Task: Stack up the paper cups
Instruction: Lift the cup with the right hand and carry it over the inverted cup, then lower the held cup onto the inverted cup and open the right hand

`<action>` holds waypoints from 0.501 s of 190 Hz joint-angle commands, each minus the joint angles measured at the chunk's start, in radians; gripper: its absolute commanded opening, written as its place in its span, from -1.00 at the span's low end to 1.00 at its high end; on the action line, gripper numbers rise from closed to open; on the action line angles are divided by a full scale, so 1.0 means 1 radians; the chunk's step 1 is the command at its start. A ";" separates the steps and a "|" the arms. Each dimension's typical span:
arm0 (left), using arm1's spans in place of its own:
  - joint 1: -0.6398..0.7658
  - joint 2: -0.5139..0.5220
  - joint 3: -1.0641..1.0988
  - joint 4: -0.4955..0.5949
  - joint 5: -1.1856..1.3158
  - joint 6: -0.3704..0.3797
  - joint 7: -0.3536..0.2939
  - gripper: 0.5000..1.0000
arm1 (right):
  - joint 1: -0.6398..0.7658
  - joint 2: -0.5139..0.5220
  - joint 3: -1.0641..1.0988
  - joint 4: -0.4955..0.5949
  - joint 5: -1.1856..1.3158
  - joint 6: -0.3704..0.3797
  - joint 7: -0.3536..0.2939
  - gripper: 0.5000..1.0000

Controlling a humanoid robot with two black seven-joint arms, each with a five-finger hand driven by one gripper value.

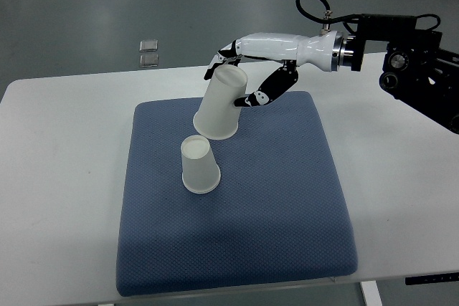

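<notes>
Two paper cups, one on a blue pad [287, 198] and one in the hand, both upside down, wide mouth toward the cushion. Nearer cup [199, 166] standing free on the pad, bottom disc facing up, untouched, roughly mid-left of the cushion. Farther cup [220, 104] up behind it and tilted, top end leaning to the right, rim end toward the pad; hard to say for sure whether actually touching the fabric. Close to the nearer cup, but a sliver of blue between them, so apart.

Right hand [240, 69] coming in from the right edge on a white forearm, wrapped around the upper part of that tilted cup. Fingers [224, 54] curled over the far side near the closed end, thumb [269, 89] pressing against the right-hand side of the wall. So: closed around the cup, a firm-looking pinch rather than a full fist, palm just off the cup's top right. Nothing else in its grasp. Black wrist hardware and a looped cable trailing off toward the right edge.

Pad sitting on a white table [57, 177], filling most of the middle. Two small square pale things [149, 51] on the grey floor beyond the table's far edge, too small to identify.

No sign of the left arm anywhere.
</notes>
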 commanded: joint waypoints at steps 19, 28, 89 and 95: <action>0.000 0.000 0.000 0.000 0.000 0.000 -0.002 1.00 | 0.017 0.062 -0.024 -0.010 -0.031 0.017 -0.006 -0.62; 0.000 0.000 0.000 0.000 0.000 0.000 0.000 1.00 | 0.023 0.077 -0.033 -0.015 -0.045 0.017 -0.006 -0.62; 0.000 0.000 0.000 0.000 0.000 0.000 0.000 1.00 | 0.057 0.111 -0.073 -0.047 -0.068 0.002 -0.028 -0.63; 0.000 0.000 0.000 0.000 0.000 0.000 0.000 1.00 | 0.059 0.111 -0.073 -0.049 -0.071 0.002 -0.029 -0.63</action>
